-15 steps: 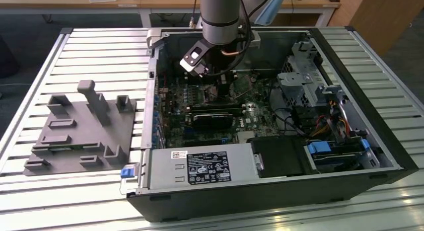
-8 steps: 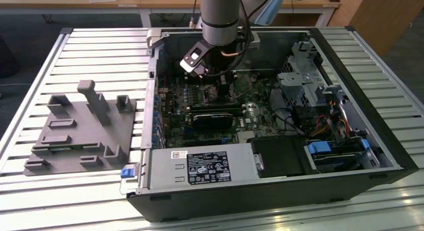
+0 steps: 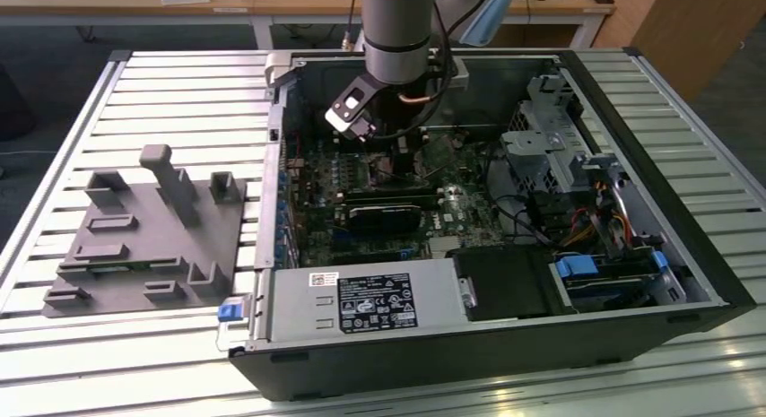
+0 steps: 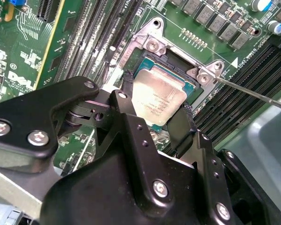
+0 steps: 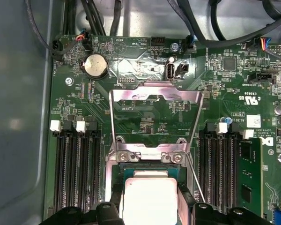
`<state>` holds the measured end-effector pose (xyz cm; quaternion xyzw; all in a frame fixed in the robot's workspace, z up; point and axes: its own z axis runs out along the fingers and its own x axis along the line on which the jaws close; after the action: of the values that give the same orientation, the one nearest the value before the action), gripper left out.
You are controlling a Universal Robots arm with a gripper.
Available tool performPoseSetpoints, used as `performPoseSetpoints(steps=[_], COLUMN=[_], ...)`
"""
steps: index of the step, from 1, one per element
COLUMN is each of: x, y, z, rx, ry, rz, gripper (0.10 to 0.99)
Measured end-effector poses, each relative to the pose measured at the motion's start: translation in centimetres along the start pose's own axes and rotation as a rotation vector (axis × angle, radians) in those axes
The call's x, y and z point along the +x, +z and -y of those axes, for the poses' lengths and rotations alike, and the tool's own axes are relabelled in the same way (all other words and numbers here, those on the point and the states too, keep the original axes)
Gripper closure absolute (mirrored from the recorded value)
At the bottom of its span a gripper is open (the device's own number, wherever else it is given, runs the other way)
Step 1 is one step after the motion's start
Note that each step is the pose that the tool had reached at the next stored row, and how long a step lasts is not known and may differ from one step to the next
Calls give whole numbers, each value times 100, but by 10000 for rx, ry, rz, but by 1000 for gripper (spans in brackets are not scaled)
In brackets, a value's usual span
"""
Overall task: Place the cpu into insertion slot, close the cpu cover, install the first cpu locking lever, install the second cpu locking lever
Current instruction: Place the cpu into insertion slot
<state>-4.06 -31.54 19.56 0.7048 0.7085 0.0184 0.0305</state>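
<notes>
a slatted metal table holds an open computer case, seen from above. every place below is given from the insertion slot, a small square socket on the green board inside the case.

far to the exterior view's left of the slot, outside the case, a grey moulded fixture lies on the table. on the camera side of the slot, a black card lies near it, and a labelled power supply box sits beyond the card at the case's edge. directly above the slot hangs the robot arm, with its gripper down at the slot. to the exterior view's right of the slot stands a metal drive cage, with bundled cables farther out.

in the second wrist view the cpu, a dull silver square, lies over the slot's dark middle. the gripper's black fingers stand beside two opposite edges of it, but the pincer is open, not clenched on the chip. whether the chip is fully seated cannot be told. a thin locking lever slants away from one corner of the slot.

in the first wrist view the cpu cover, a silvery frame with a large cut-out, stands swung open from its hinge at the slot's edge, clear of the chip. long black memory slots flank the slot on both sides.
</notes>
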Motion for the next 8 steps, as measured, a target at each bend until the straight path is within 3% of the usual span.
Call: performPoseSetpoints(steps=[8], x=[14], y=[34], z=[3], rx=[9], ry=[0], rz=[6], gripper=[549])
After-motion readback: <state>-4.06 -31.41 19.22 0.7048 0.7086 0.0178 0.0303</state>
